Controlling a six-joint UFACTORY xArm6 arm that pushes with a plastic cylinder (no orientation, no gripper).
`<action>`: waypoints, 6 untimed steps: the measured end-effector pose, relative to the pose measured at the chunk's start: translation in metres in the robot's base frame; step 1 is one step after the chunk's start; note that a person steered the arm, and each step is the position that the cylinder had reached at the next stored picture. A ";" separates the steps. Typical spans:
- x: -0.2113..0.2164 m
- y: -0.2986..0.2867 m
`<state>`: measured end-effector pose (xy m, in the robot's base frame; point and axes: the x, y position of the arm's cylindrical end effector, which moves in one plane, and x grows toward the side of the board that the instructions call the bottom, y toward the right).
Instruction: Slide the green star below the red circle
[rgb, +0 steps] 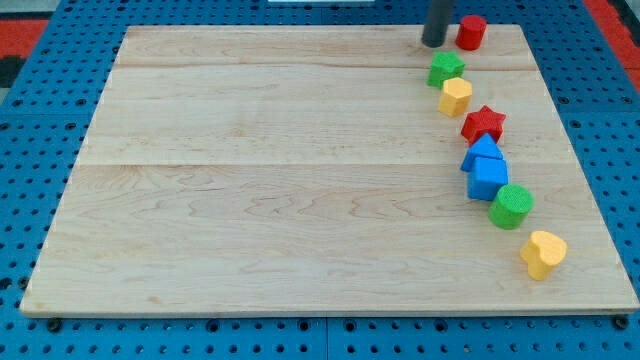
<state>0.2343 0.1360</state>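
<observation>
Currently my tip (434, 43) is being held just left of the red circle (471, 32), untouched; the green star (446, 68) is being kept just below-left of that circle on the tabletop (280, 180).

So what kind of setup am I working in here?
Likely a lab tabletop rig: a pale wooden board on a blue perforated base, small coloured blocks like the green star and red circle, my tip between them.

I can read no text, label, brand, number or sign anywhere on my board or its blocks.
</observation>
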 end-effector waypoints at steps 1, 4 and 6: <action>0.033 -0.025; 0.041 0.063; 0.055 -0.019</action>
